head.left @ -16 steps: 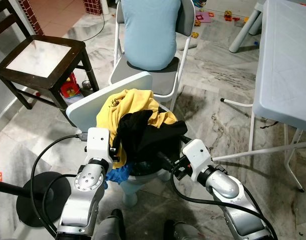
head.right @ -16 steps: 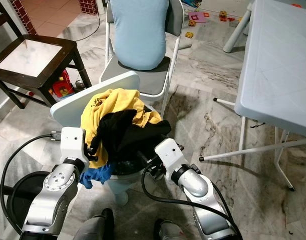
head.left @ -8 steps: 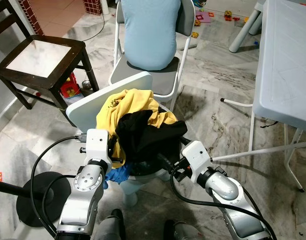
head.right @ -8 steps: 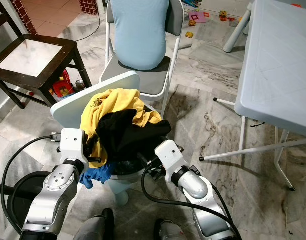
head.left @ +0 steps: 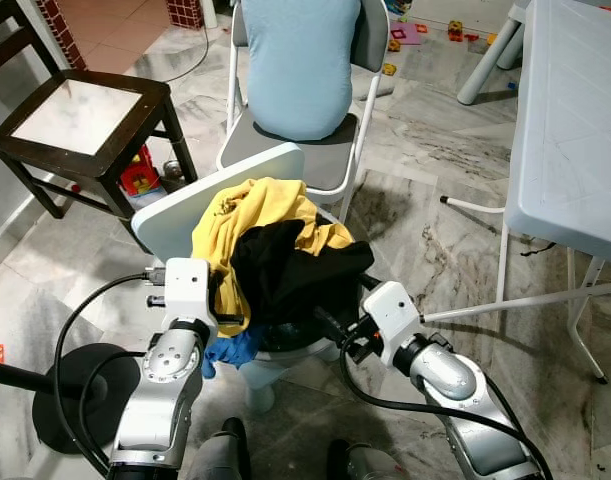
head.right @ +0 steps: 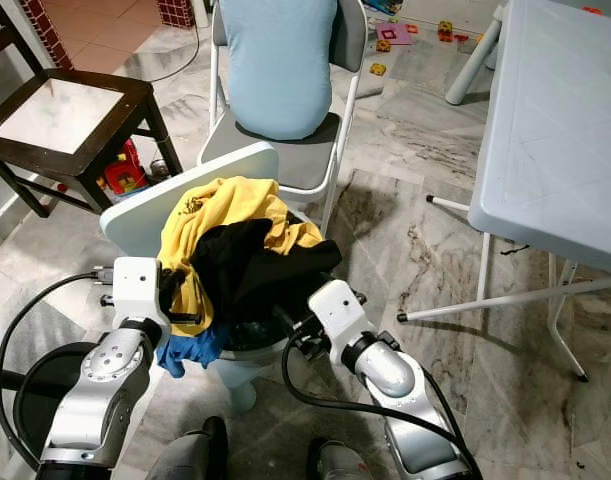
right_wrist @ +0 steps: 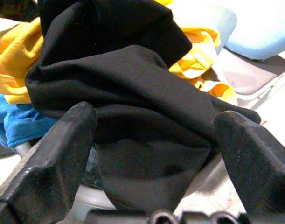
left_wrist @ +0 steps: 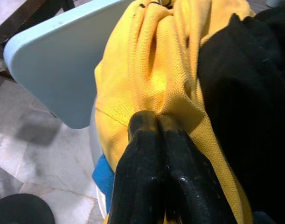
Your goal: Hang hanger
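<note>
A heap of clothes lies on a small white stool: a yellow shirt on top, a black garment over its near side, a blue cloth low on the left. No hanger can be made out. My left gripper is at the heap's left side, shut with its tips pinching a fold of the yellow shirt. My right gripper is at the near right of the heap, open. In the right wrist view the black garment lies just ahead, between the spread fingers.
A pale blue board leans behind the heap. Beyond it stands a grey folding chair with a light blue shape on it. A dark wooden chair is at far left, a white plastic table on the right, a black round base on the floor.
My left arm has drawn back slightly to the left, and the yellow shirt's lower edge has shifted with it. The right gripper has barely moved.
</note>
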`<state>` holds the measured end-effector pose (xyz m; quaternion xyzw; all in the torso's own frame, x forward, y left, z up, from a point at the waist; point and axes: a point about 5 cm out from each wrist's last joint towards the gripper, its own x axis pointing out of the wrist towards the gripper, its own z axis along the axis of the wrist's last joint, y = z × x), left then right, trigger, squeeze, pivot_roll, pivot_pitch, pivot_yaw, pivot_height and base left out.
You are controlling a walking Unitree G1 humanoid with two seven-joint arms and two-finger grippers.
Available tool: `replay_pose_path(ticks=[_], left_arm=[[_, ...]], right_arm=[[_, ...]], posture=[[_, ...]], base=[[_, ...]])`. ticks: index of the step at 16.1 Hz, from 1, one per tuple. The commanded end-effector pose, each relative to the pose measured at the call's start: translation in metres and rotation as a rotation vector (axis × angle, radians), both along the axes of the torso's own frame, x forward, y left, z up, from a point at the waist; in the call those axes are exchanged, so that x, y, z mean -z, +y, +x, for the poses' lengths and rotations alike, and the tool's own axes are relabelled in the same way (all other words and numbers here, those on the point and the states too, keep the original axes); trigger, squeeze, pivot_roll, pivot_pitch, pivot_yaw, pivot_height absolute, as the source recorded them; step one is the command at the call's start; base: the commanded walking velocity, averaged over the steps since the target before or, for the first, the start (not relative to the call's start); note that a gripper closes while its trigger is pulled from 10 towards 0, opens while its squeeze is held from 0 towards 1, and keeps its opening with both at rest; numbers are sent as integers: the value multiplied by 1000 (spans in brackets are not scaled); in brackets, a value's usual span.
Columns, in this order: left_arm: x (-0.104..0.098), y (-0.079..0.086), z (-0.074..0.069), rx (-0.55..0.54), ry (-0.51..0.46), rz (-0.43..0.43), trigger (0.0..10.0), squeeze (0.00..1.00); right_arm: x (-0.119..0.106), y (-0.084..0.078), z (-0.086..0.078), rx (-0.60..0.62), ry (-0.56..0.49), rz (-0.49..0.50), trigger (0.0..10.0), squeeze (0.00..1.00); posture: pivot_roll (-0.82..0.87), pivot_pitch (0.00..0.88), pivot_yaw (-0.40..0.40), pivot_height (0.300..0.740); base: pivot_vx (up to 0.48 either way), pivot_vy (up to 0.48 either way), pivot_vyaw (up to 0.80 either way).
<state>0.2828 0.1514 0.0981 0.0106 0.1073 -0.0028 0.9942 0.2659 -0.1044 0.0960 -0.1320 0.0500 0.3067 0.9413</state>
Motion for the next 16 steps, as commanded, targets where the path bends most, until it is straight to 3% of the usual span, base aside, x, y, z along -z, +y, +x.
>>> replay_pose_path(ticks=[1, 5, 6, 8, 12, 13, 14, 16], left_arm=[[2, 5, -1, -47, -2, 4, 0, 0], [-15, 17, 0, -148, -104, 46, 0, 0], [-31, 21, 2, -193, -190, 55, 0, 0], [-40, 24, 4, -222, -238, 48, 0, 0], [-48, 14, 4, -164, -291, 50, 0, 0], [-53, 12, 1, -166, -323, 65, 10000, 0], [-55, 11, -1, -166, -336, 70, 10000, 1000], [-59, 8, -9, -152, -372, 88, 10000, 1000]], right_arm=[[4, -1, -2, -4, 15, -11, 10000, 0], [5, -1, -3, 10, 20, -1, 10000, 0], [7, 0, -3, -2, 25, -3, 10000, 0], [6, 1, -2, -11, 22, -5, 10000, 0], [2, 0, 4, -8, 7, -9, 10000, 0], [3, -1, 3, -2, 9, -9, 10000, 0], [3, -2, 2, -1, 9, -10, 10000, 0], [4, -3, 1, 1, 12, -11, 10000, 0]], posture=[[-32, 263, -58, 740], [-11, 256, -51, 740], [-11, 256, -51, 740], [-2, 250, -67, 740], [-4, 251, -66, 740], [-6, 252, -63, 740], [-6, 252, -63, 740], [-7, 256, -60, 740]], base=[[0, 0, 0], [0, 0, 0], [0, 0, 0], [0, 0, 0], [0, 0, 0], [0, 0, 0], [0, 0, 0], [0, 0, 0]])
